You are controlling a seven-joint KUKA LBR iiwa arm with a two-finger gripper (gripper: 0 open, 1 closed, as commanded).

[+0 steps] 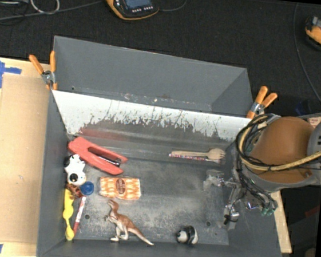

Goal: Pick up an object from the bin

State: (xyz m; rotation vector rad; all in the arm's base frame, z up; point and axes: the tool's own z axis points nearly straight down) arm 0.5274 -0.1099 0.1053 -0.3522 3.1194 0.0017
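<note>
1. Camera view: the gripper [231, 212] hangs low over bare floor of the grey metal bin [154, 78], close to the wall on the view's right. I cannot tell whether it is spread or pressed together. Nothing can be made out in its grasp.
2. No thing lies under it. Near it is a small round black-and-white object [186, 235] by the front wall, a little to the gripper's left in the view. Nearer still, a pale wooden spoon [198, 155] lies along the foot of the back wall.
3. Risk, as I judge it: so near the right wall, the wrist and its cables could rub the sloped side on the way down. The round object could roll off when nudged, and the spoon lies flat and hard against the wall, so a grasp may slip.
4. Well apart, toward the left wall:
   - a red flat stapler-like tool [97, 154];
   - a black-and-white toy figure [75, 170];
   - a blue ball [87, 189];
   - an orange patterned packet [120, 188];
   - a yellow banana-shaped toy [69, 212].
5. A brown plastic dinosaur [123, 224] lies by the front wall. Nothing stands between the gripper and the round object.
</note>
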